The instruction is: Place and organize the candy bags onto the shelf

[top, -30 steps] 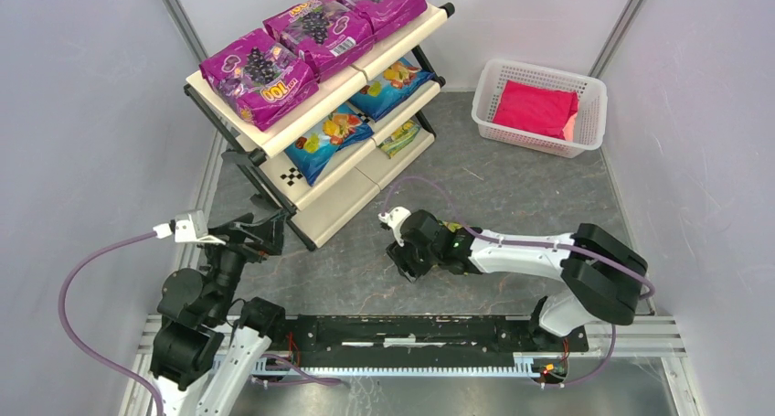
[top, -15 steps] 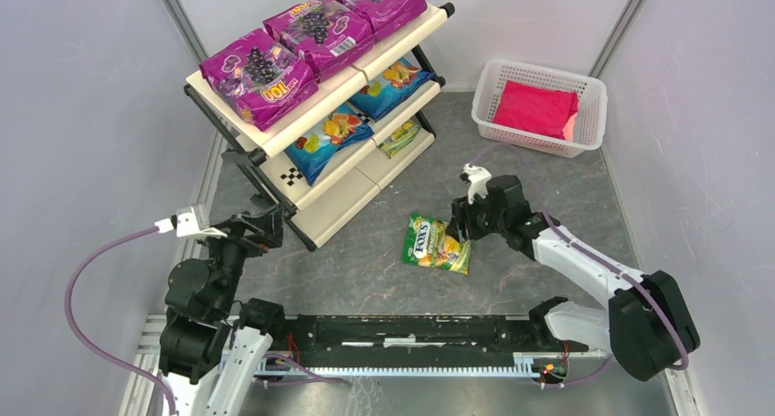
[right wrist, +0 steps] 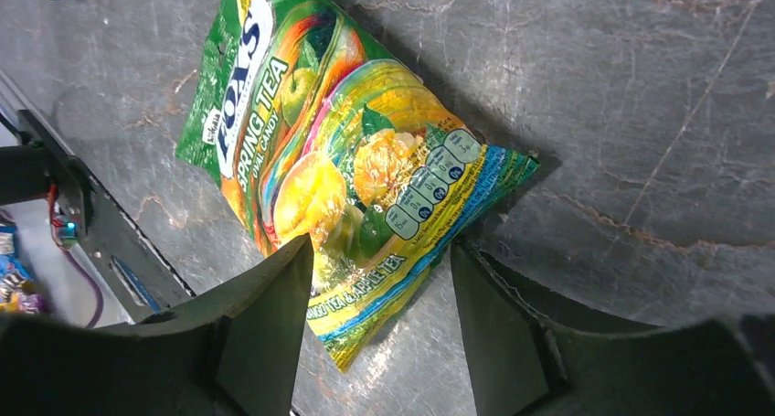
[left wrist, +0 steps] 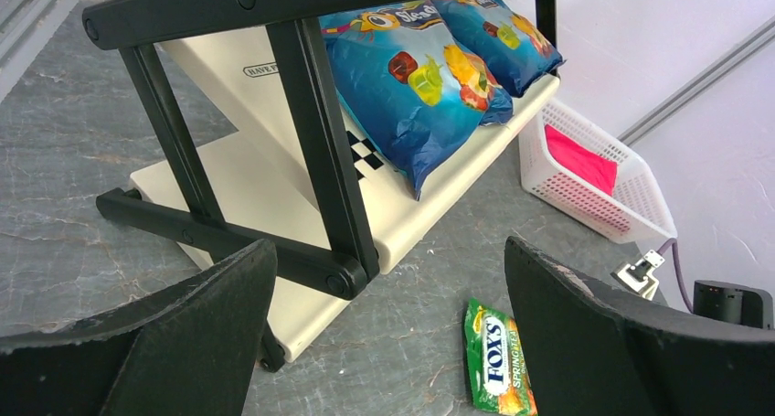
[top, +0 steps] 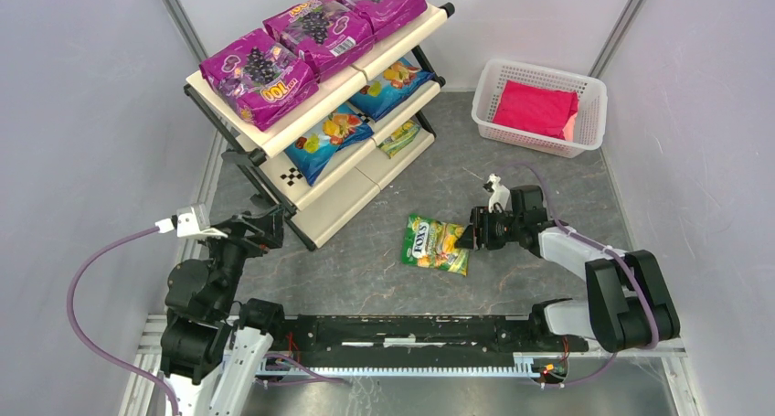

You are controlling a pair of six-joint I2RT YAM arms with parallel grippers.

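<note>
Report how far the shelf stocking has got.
Done: three magenta bags on the shelf's top tier, two blue bags on the middle, one green bag on the bottom. In hand: the right gripper, fingers open, straddles the Fox's bag on the table. Remaining: grasp and shelve it.

Right arm is pulling back from its long reach across the table (top: 366,274). A second ago it was stretched leftward with the right gripper (top: 471,236) covering a mid-table spot; now it is folding in on its own side, elbow drawn nearer the base. The green-yellow candy bag (top: 435,243), hidden then, is lying flat in the open, and the gripper is settling at its right end, fingers spread to either side of that edge. Left gripper (top: 263,229) is practically unmoved in the overhead view.
</note>
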